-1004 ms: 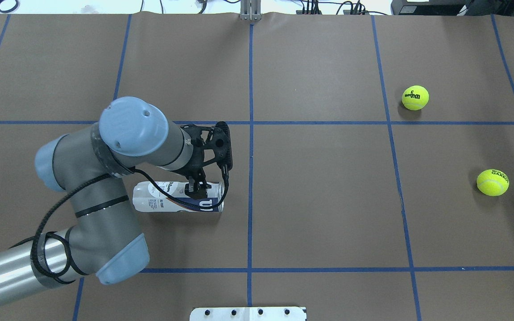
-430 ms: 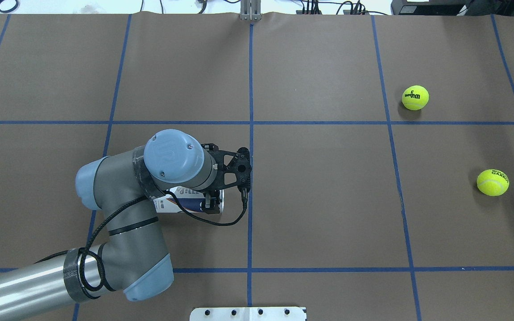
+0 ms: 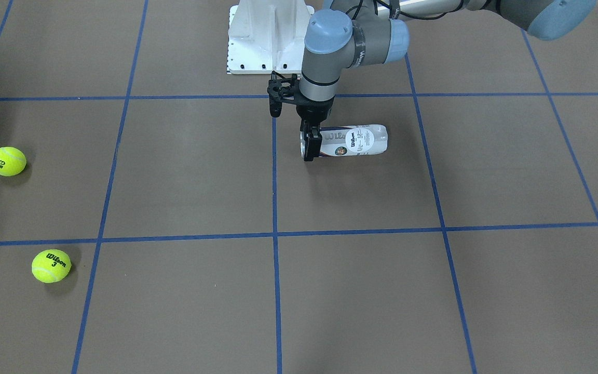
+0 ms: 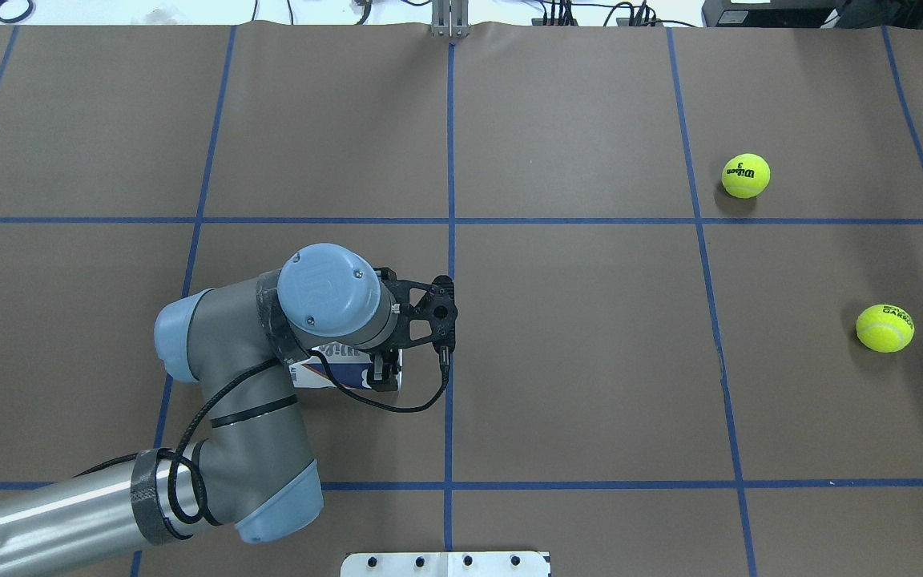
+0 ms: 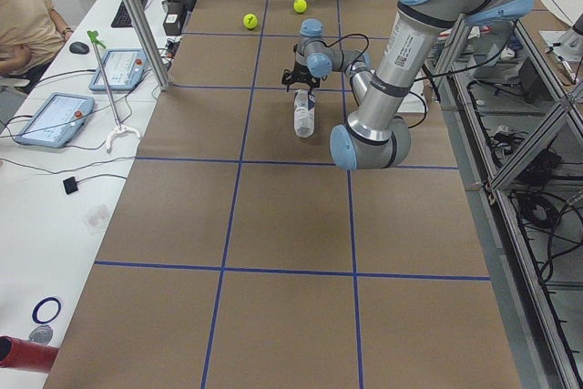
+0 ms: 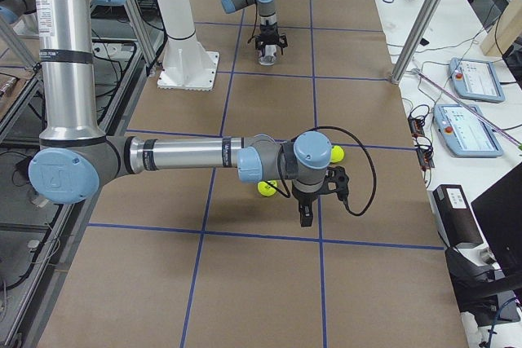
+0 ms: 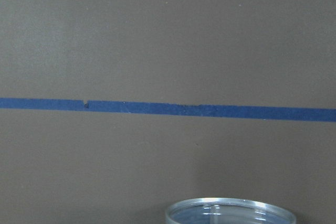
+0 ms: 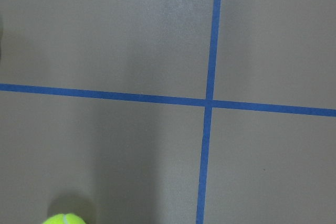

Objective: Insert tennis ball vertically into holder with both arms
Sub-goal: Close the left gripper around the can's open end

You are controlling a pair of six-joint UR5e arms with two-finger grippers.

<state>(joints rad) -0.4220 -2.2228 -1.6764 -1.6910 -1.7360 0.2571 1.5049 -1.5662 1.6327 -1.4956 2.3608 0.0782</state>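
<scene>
Brown-papered table (image 4: 590, 361), gridded in blue tape (image 4: 449, 160). Along its far edge, white desk (image 5: 55, 198) with two tablets (image 5: 53, 119), keyboard (image 5: 132, 5) and loose cables (image 5: 36, 166). Aluminium posts (image 5: 137, 25) rising where the two meet. Even light, soft shadows.

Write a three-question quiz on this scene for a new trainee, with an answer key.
1. True or false: the holder stands upright on the table.
2. How many tennis balls lie on the table? A) one B) two C) three
3. Which gripper is at the holder's rim end?

Key
1. False: it lies on its side.
2. B: the Wilson 3 ball and a second ball nearer the robot.
3. The left gripper.
</scene>
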